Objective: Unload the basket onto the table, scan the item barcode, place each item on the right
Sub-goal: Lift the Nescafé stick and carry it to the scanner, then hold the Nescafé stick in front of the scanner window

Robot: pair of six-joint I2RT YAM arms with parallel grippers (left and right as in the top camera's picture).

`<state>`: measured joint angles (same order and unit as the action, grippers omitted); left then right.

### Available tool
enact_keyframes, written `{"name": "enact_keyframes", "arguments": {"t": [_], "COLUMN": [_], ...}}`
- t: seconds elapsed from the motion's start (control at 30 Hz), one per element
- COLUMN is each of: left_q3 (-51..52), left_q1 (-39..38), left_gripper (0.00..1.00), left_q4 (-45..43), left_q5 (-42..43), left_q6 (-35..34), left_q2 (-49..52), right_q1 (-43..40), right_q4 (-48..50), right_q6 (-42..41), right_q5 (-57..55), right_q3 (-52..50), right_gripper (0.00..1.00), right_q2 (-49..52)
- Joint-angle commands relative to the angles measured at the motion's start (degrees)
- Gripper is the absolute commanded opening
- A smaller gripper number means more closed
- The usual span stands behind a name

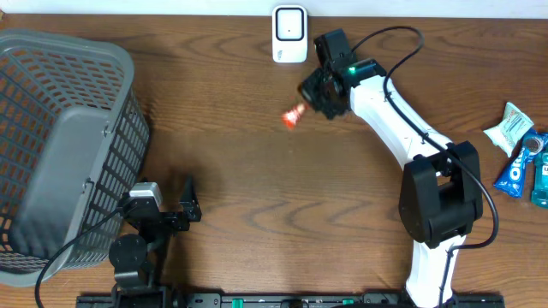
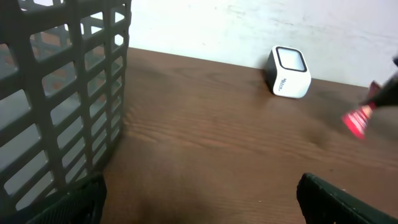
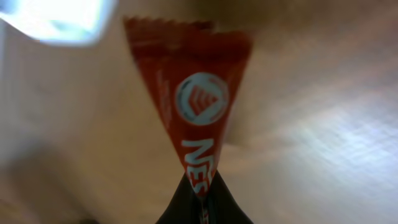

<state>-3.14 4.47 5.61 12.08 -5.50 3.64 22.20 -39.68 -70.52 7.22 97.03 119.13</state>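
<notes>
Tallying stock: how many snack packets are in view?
4: red packet in the right gripper; white packet, blue Oreo packet and teal packet at the table's right edge, where more may be hidden.

One basket (image 1: 130, 128), one scanner (image 1: 289, 34), one red sachet (image 1: 294, 115), at least three snacks (image 1: 516, 175).

1. This looks like a mock shop checkout set up on a robotics lab bench: a bare brown wooden table (image 1: 282, 188) against a plain white wall (image 2: 249, 25).
2. Top centre of the overhead view: a small white barcode scanner (image 1: 290, 34) stands at the table's far edge.
3. Left side: a grey plastic shopping basket (image 1: 128, 145) with mesh walls.
4. Right edge: wrapped snack packets (image 1: 518, 158) in blue and white. A red sachet (image 1: 294, 115) with printed branding is near the scanner.
5. Bottom edge: the cabled left arm (image 1: 137, 235) and right arm (image 1: 402, 128) are mounted there.
</notes>
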Motion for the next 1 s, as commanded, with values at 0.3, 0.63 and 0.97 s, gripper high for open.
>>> {"name": "enact_keyframes", "arguments": {"t": [0.3, 0.63, 0.97], "left_q3": [1.16, 1.16, 1.16], "left_q1": [0.28, 0.28, 0.28], "left_gripper": [0.98, 0.98, 0.98], "left_q4": [1.18, 1.18, 1.18], "left_q5": [0.35, 0.35, 0.35], "left_q6": [0.52, 0.52, 0.52], "left_q2": [-0.09, -0.09, -0.09], "right_q1": [-1.22, -2.78, -4.87], "right_q4": [26.05, 28.74, 14.78], "right_q6": [-16.72, -21.09, -22.49], "right_q5": [-12.31, -11.32, -11.34], "right_q3": [1.75, 23.98, 41.03], "right_gripper": [0.02, 0.02, 0.02], "right_q2": [5.51, 23.45, 28.87]}}
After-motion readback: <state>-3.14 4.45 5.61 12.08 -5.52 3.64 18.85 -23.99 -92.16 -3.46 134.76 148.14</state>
